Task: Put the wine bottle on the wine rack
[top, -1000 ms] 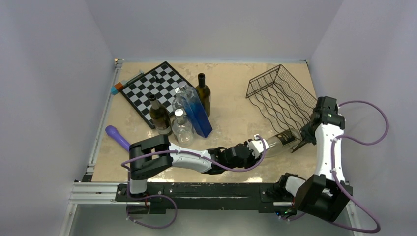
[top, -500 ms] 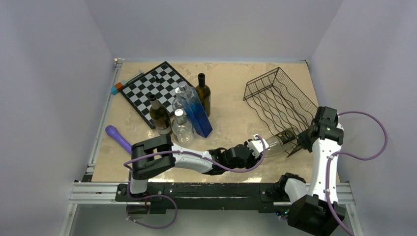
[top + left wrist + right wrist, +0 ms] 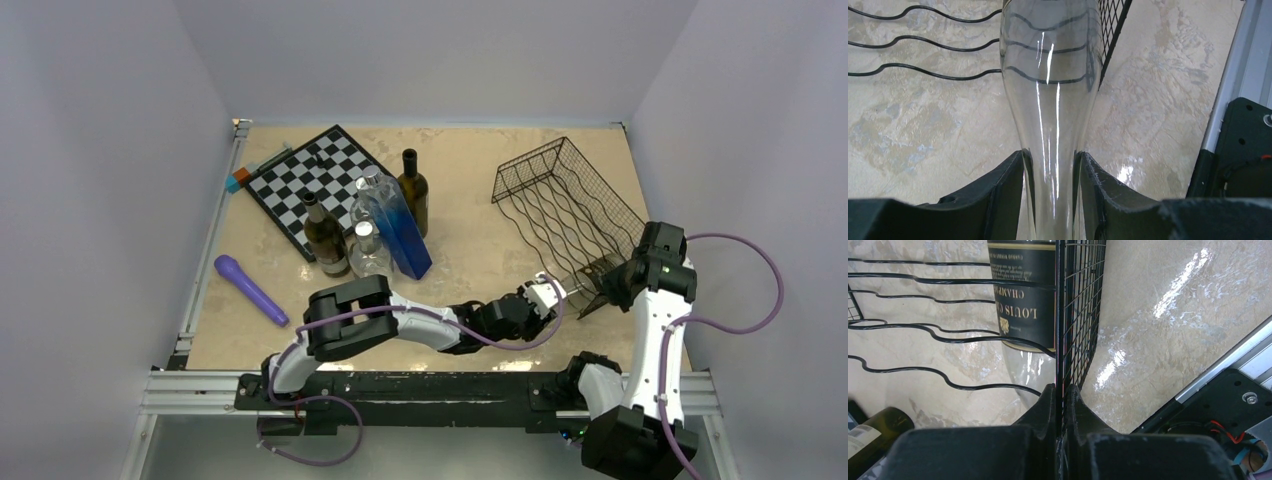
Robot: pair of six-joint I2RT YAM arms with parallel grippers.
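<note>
The clear glass wine bottle (image 3: pixel 1053 95) with the dark label lies almost level, its long axis running straight away from the left claw (image 3: pixel 1052 170). Its neck is in the claw, and its base and label are in among the wavy wires at the near corner of the large black wire wine rack (image 3: pixel 565 195), right beside the mesh panel. The left claw's fingers stand narrowly parted, clamped either side of the neck. The right claw (image 3: pixel 1062 395) is closed tight, pinching the edge of that mesh panel, I'd judge to steady the rack while the left arm slides the bottle home
</note>
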